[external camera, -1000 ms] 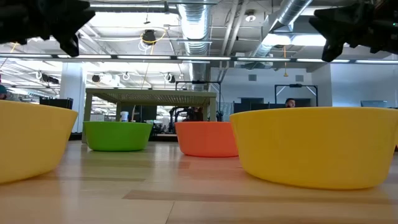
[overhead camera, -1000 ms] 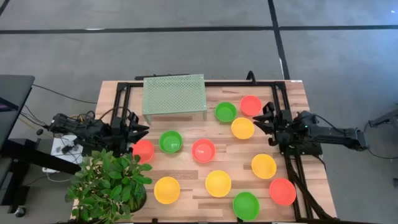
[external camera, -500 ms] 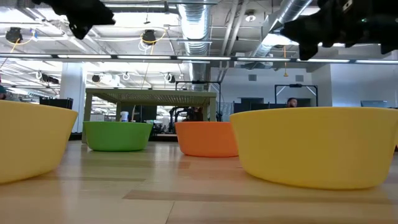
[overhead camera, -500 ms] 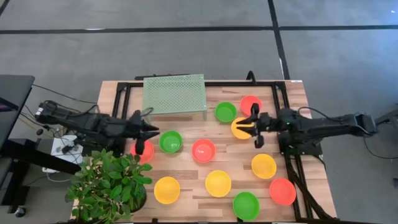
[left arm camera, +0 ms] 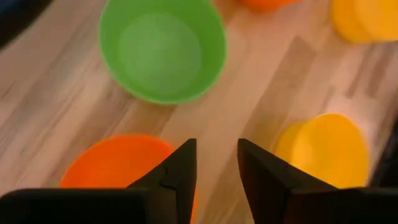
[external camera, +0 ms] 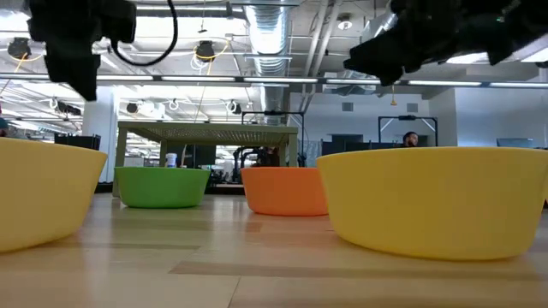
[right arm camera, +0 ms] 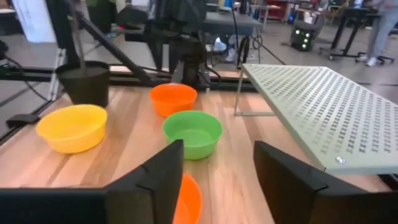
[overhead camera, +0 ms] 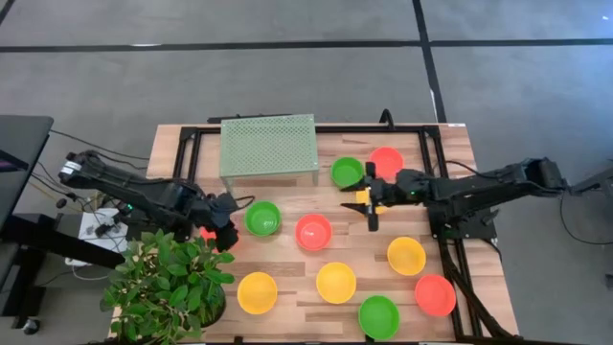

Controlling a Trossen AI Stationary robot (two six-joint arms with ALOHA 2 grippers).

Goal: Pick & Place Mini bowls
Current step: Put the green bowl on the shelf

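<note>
Several mini bowls in green, yellow and red-orange stand on their bases on the wooden table [overhead camera: 287, 259]. My left gripper [overhead camera: 224, 218] hangs open, pointing down, over the right rim of a red-orange bowl [left arm camera: 115, 165] at the table's left. A green bowl [overhead camera: 263, 218] stands just to its right. My right gripper [overhead camera: 370, 203] reaches level toward the table's left, open, above a yellow bowl [overhead camera: 362, 196] that it mostly hides. In the right wrist view the fingers of my right gripper [right arm camera: 217, 171] frame a green bowl [right arm camera: 193, 134] farther off. Neither gripper holds anything.
A pale green mesh rack [overhead camera: 269, 144] stands on thin legs at the table's far side. A potted plant [overhead camera: 168, 283] fills the near left corner. A black frame [overhead camera: 450, 240] borders the table. Other bowls [overhead camera: 336, 282] are spread over the near half.
My left gripper has come down at the table's left and tipped from level to pointing down over the red-orange bowl. My right gripper has reached from the right edge toward the table's left, coming over the yellow bowl. No bowl has moved.
</note>
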